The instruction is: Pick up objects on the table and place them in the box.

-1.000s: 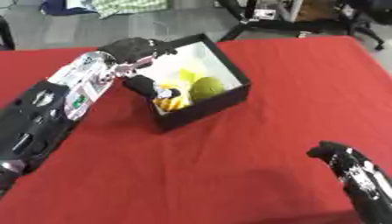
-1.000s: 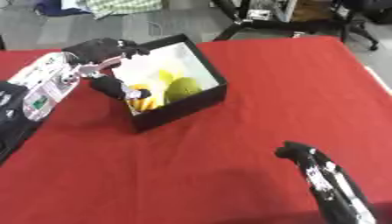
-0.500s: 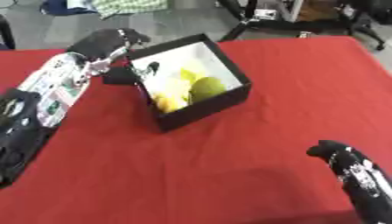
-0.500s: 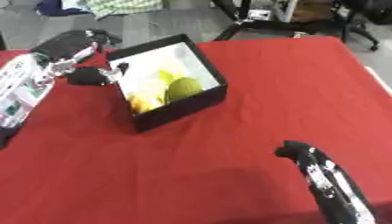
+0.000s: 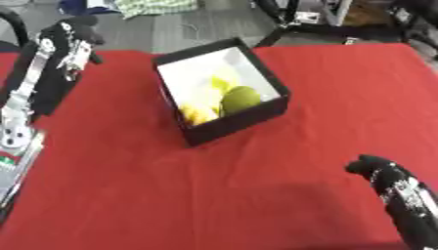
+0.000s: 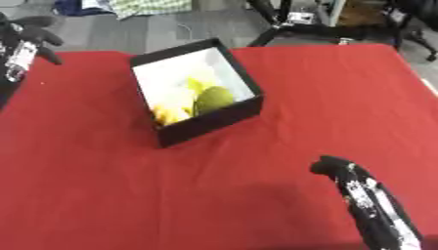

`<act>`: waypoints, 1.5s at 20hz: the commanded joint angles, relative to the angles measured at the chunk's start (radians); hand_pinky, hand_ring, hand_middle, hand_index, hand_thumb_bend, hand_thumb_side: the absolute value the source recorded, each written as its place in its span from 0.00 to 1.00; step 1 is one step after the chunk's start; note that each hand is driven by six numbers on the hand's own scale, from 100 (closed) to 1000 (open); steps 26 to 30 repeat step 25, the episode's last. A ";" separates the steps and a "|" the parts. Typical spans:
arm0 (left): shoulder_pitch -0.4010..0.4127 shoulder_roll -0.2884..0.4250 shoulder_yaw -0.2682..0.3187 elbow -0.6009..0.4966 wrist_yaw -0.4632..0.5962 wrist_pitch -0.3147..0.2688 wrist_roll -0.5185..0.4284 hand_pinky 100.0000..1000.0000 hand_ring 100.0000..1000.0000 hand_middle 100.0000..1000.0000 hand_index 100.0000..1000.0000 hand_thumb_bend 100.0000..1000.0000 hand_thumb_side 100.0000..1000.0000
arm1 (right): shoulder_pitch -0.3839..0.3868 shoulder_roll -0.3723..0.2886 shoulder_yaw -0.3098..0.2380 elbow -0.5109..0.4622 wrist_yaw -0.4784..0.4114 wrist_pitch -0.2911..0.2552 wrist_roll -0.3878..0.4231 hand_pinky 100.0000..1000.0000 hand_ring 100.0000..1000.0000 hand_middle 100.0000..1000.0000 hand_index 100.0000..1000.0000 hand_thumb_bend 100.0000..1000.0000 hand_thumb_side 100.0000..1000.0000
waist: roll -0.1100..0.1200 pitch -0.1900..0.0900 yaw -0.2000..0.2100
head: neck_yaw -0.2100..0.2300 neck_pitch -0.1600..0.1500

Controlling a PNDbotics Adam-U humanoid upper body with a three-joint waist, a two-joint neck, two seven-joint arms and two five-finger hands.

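Black box [image 5: 224,122] on the red counter [image 5: 256,195] holds a green fruit [image 5: 240,98] and yellow items [image 5: 195,115]. The left hand [image 5: 73,35] hangs beside it, fingers open, empty; the right hand [image 6: 338,168] hovers low, its fingers impossible to judge. Judged risk: a left arm swinging inward could clip the box wall and shove it.

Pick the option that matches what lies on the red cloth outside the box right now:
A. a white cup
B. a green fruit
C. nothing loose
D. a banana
C: the yellow and green items all sit inside the black box, and the red cloth around it shows no loose object.
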 commanded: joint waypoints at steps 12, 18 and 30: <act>0.110 -0.227 -0.030 0.064 0.062 -0.030 0.097 0.72 0.45 0.53 0.79 0.00 0.96 | 0.010 -0.007 -0.001 -0.013 0.017 0.002 -0.015 1.00 0.78 0.67 0.78 0.00 0.90 | 0.004 0.005 0.015 | 0.016 -0.002; 0.113 -0.234 -0.052 0.076 0.021 -0.035 0.094 0.72 0.45 0.53 0.79 0.00 0.95 | 0.007 -0.007 0.000 -0.013 0.017 0.003 -0.017 1.00 0.78 0.67 0.78 0.00 0.86 | 0.004 0.006 0.014 | 0.010 -0.002; 0.114 -0.236 -0.054 0.074 0.017 -0.028 0.090 0.72 0.45 0.53 0.78 0.00 0.95 | 0.010 -0.007 0.000 -0.012 0.020 0.004 -0.019 1.00 0.78 0.67 0.78 0.00 0.90 | 0.004 0.005 0.016 | 0.011 -0.002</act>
